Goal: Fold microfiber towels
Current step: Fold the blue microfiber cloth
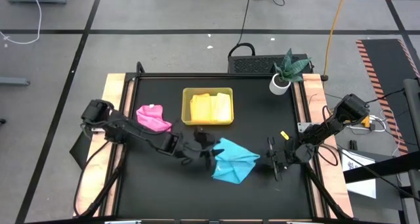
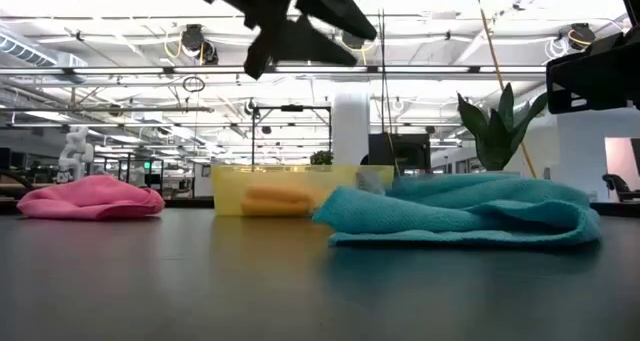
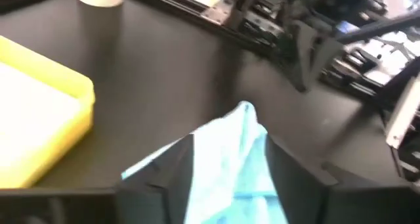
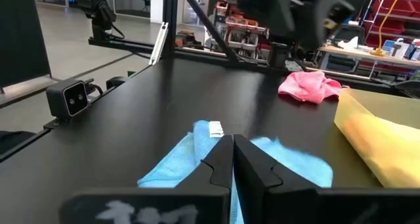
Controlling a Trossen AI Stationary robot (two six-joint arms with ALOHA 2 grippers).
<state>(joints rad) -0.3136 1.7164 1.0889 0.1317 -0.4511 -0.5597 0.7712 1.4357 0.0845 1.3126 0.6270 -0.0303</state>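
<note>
Sky blue towel [image 2: 460,209] lies crumpled; overhead reveals yellow towel [image 1: 210,107] in tray [image 1: 186,92]

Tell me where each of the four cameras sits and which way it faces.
High: overhead, straight down on black table; both arms show.
Low: table height, across to crumpled sky blue microfiber towel; arms above.
Left wrist: on the left arm, left claw open above that towel.
Right wrist: on the right arm, shut right claw, facing the towel.
Shared: high and low both show pink microfiber towel and yellow plastic tray.
</note>
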